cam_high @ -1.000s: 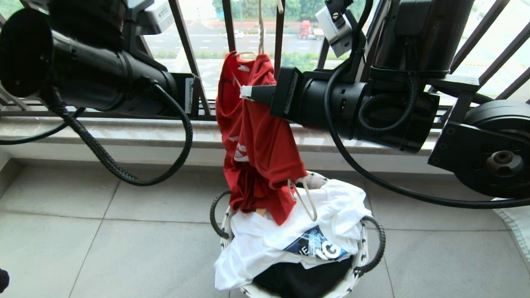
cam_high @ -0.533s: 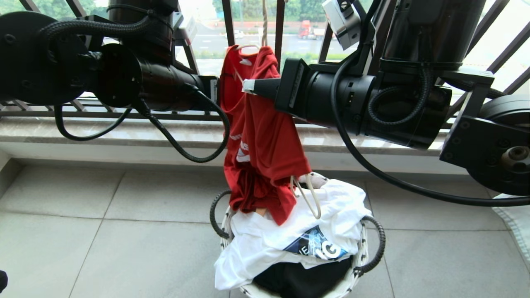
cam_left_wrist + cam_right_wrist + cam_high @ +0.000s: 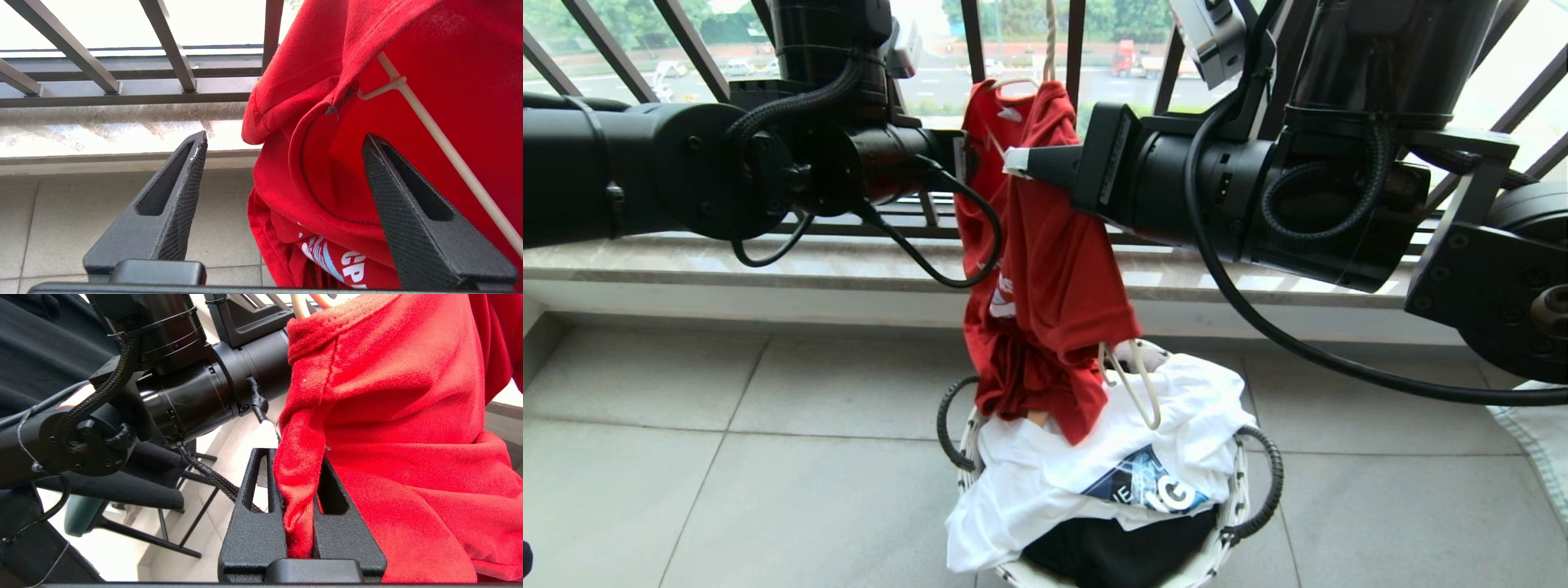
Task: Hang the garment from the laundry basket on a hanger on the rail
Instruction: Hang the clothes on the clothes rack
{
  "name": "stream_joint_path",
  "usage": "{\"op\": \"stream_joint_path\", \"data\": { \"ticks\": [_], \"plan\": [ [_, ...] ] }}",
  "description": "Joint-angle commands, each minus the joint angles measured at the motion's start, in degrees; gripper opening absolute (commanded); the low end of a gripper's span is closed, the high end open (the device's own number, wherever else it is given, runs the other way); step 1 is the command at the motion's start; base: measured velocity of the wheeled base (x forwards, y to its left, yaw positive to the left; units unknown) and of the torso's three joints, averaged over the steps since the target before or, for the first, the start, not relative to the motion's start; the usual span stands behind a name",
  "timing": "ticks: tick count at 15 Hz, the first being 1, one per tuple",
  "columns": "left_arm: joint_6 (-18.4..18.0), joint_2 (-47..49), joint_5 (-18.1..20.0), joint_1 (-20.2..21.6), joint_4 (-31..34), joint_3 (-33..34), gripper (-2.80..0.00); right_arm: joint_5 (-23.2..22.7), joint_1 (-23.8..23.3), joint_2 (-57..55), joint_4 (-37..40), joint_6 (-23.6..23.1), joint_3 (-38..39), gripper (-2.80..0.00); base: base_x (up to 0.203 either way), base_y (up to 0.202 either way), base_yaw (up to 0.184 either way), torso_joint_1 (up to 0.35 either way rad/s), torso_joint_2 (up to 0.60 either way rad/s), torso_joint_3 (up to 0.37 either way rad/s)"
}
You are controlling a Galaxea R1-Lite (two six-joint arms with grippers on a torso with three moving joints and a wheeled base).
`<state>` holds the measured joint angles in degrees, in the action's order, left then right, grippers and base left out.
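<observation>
Above the laundry basket [image 3: 1241,498], garment [image 3: 1045,278] hanging lengthwise downward, right gripper [image 3: 300,490] jaws pinching it.

White T-shirt [image 3: 1045,482], black railing [image 3: 974,41]

The left hand [image 3: 282,159] gapes wide beside the red garment [image 3: 408,102] on its hanger [image 3: 441,143].

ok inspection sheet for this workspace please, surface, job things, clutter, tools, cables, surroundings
surface: grey tiled floor, basket standing on it
job things: red shirt on cream hanger, hanging over the basket; rail not in view
clutter: white shirt and black shirt in the basket
tools: left tool open beside the red shirt; right tool shut on a fold of it
cables: black cables loop under both arms
surroundings: balcony railing, road beyond
</observation>
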<state>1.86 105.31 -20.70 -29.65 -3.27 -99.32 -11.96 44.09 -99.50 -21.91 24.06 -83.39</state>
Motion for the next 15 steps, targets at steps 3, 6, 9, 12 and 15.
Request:
{"op": "stream_joint_path", "data": {
  "ticks": [3,6,9,12,15],
  "plan": [
    [0.1,4.3,0.0,1.0,-3.0,-4.0,-2.8,-0.2,0.0,0.3,-0.1,0.2,0.2,-2.8,0.0,0.0,0.0,0.0,0.0,0.0],
    [0.0,4.8,0.0,1.1,-2.9,-7.0,-2.8,-0.2,0.0,0.3,-0.1,0.1,0.2,-2.8,0.0,0.0,0.0,0.0,0.0,0.0],
    [-1.0,4.9,1.6,1.8,-1.9,-11.3,-2.8,-0.5,0.1,0.4,1.1,0.1,0.2,-2.8,0.0,0.0,0.0,0.0,0.0,0.0],
    [-5.4,4.2,4.4,3.2,-0.9,-12.3,-2.8,-0.9,0.2,0.4,2.1,0.1,0.2,-2.8,0.0,0.0,0.0,0.0,0.0,0.0],
    [-8.2,4.0,4.6,3.5,-1.0,-12.6,-2.8,-1.0,1.1,0.4,2.3,0.1,0.4,-2.8,0.0,0.0,0.0,0.0,0.0,0.0]
  ]
}}
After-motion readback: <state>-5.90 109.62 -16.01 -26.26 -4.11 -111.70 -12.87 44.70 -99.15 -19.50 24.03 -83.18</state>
